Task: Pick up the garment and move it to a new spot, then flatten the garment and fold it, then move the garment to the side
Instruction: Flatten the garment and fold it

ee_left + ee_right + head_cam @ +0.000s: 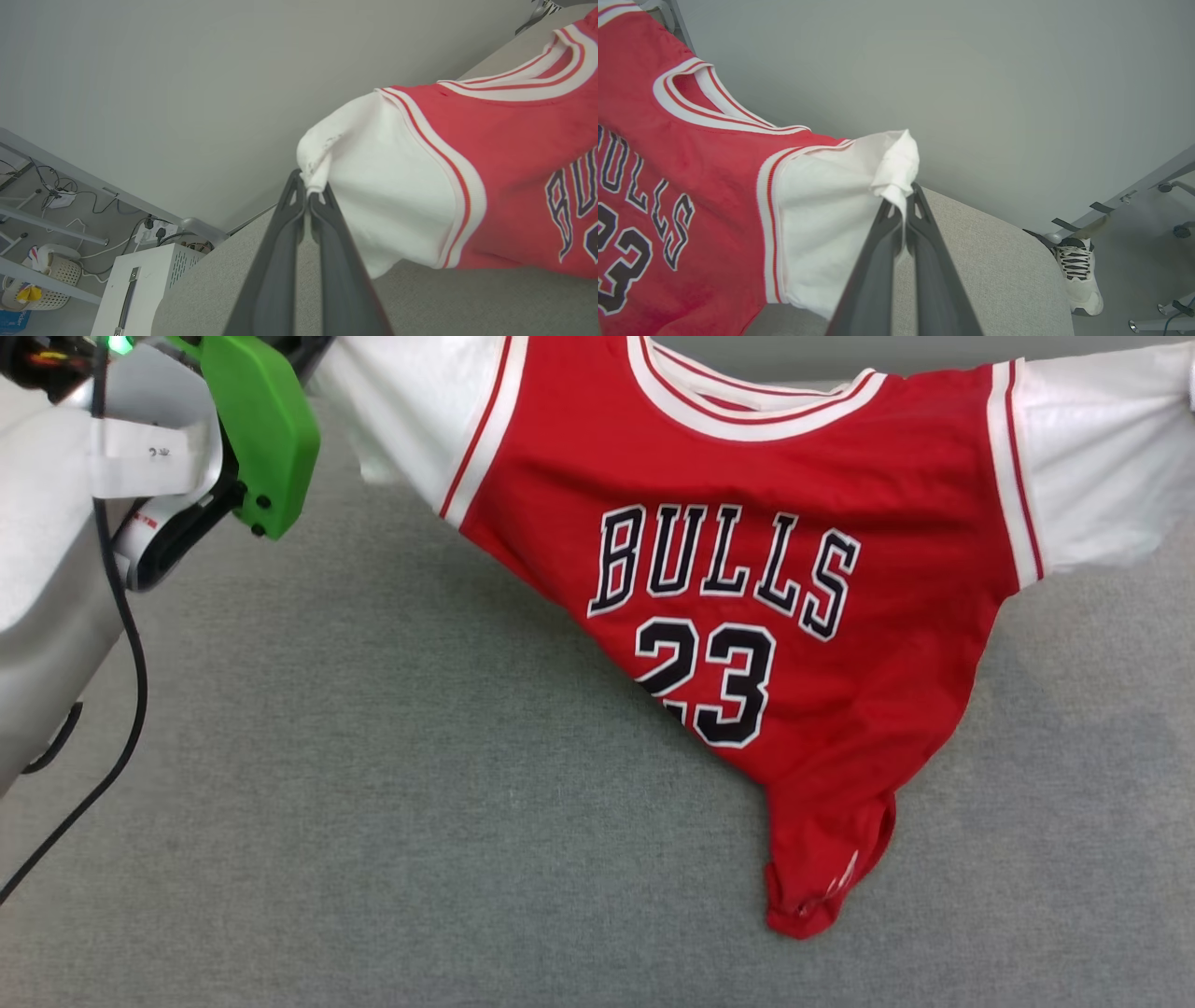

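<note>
Left wrist view, frame centre: the left pincer (309,196) is clamped tight on one white sleeve's edge, and the right pincer (903,200) pinches the other sleeve likewise. Between them the garment (747,523) hangs spread across the head view's upper frame, its bunched hem seemingly resting on the grey worktop (373,821). Moving it well likely means both arms travelling together, sleeves taut, hem lifted clear.

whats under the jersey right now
Grey cloth-covered table runs under the Bulls jersey. Anything lying right beneath the red fabric is covered, so cannot be told.
</note>
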You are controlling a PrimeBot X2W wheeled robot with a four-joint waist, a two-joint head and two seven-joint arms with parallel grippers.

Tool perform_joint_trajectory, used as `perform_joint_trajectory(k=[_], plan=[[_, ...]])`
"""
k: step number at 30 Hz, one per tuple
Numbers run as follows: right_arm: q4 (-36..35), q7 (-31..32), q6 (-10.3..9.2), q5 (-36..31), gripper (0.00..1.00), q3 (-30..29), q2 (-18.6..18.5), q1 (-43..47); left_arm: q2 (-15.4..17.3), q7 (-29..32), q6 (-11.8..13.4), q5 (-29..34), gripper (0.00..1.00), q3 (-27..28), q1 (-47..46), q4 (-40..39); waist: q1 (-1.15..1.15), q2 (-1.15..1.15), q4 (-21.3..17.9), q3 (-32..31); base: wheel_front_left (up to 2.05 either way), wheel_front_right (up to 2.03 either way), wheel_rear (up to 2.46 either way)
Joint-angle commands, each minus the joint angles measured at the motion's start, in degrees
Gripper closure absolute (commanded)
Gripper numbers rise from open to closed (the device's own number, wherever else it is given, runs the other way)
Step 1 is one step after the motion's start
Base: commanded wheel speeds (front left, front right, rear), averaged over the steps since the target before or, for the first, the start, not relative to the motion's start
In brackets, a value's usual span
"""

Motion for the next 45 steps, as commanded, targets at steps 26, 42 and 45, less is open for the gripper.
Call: perform_joint_trajectory(k=[26,42,45], plan=[[19.42,-2.66,-0.04,-15.08,1.0,5.84,10.53,-44.45,-8.43,-14.45,2.96,10.29,1.0,6.99,-27.13,10.0,0.0,0.21,-0.18,9.72,0.0,0.0,0.0],[41.89,-14.85,-0.04,-19.07,1.0,12.98,17.93,-65.96,-14.63,-24.03,-0.44,11.15,1.0,8.13,-40.16,28.62,0.0,0.21,-0.15,15.96,0.0,0.0,0.0],[44.41,-16.58,-0.04,-17.51,1.0,14.84,18.68,-65.84,-15.27,-25.32,-0.98,10.43,1.0,7.7,-39.04,31.1,0.0,0.21,-0.28,16.89,0.0,0.0,0.0]])
